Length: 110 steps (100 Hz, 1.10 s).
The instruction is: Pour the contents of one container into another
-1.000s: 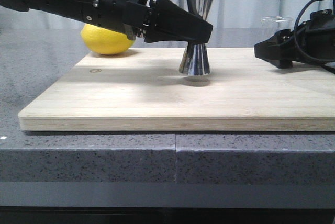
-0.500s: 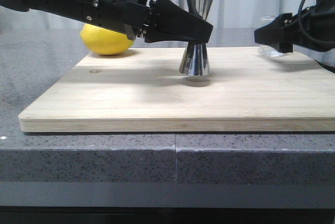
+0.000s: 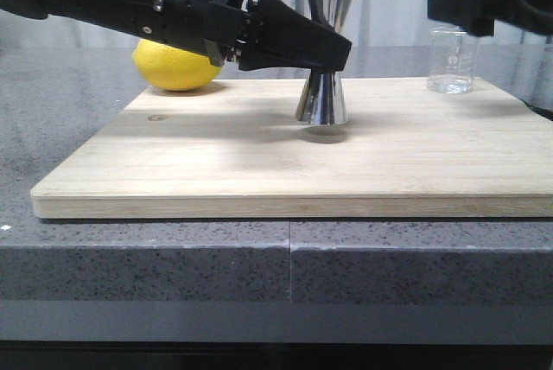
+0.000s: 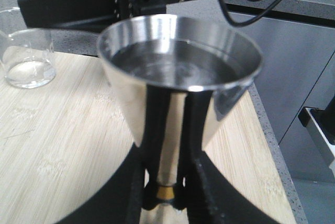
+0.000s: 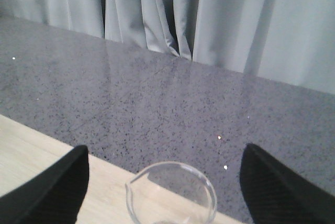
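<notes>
Progress: pour looks done, jigger (image 4: 178, 77) holds liquid | left jaws (image 4: 166, 195) clamp its waist, lifted off board (image 3: 259, 154) | beaker (image 3: 451, 60) nearly empty, standing at board's far right | right jaws (image 5: 162, 192) wide apart above it, empty.

Left gripper (image 3: 333, 52): jaws clamped at the waist of the jigger (image 3: 322, 98), held upright.
Jigger base: just below the jaws, lifted clear of the cutting board (image 3: 294, 158), shadow beneath it.
Lemon (image 3: 176, 65): behind the left arm, well back from the jaws, off the board's far corner.
Right gripper (image 3: 449, 3): raised, hovering above the beaker (image 3: 451, 60), not touching it.
Beaker: upright on the board, below the right jaws.
</notes>
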Each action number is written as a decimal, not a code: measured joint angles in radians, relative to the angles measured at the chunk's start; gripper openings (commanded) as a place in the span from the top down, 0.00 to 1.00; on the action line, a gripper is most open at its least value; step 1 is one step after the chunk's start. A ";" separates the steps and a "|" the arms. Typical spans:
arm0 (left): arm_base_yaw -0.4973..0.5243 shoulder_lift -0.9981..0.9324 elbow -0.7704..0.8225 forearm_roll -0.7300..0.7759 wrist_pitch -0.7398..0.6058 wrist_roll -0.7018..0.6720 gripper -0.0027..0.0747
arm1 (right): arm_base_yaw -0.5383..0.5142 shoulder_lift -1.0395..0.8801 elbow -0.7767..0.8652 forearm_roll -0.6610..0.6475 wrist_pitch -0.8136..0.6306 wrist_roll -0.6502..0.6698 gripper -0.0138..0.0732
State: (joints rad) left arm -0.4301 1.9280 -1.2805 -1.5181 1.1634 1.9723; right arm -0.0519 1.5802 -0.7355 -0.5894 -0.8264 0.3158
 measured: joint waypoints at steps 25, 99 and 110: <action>0.000 0.000 0.000 0.000 0.000 0.009 0.99 | 0.000 -0.148 0.002 0.000 -0.002 0.013 0.22; 0.097 0.000 0.000 -0.044 0.000 0.071 0.99 | 0.000 -0.389 0.004 -0.023 0.023 0.105 0.23; 0.101 0.000 0.000 -0.049 0.000 0.078 0.99 | 0.000 -0.389 0.004 -0.025 0.027 0.105 0.23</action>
State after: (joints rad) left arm -0.3293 1.9280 -1.2805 -1.5667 1.1634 2.0508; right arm -0.0519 1.1911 -0.7318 -0.6144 -0.7993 0.4213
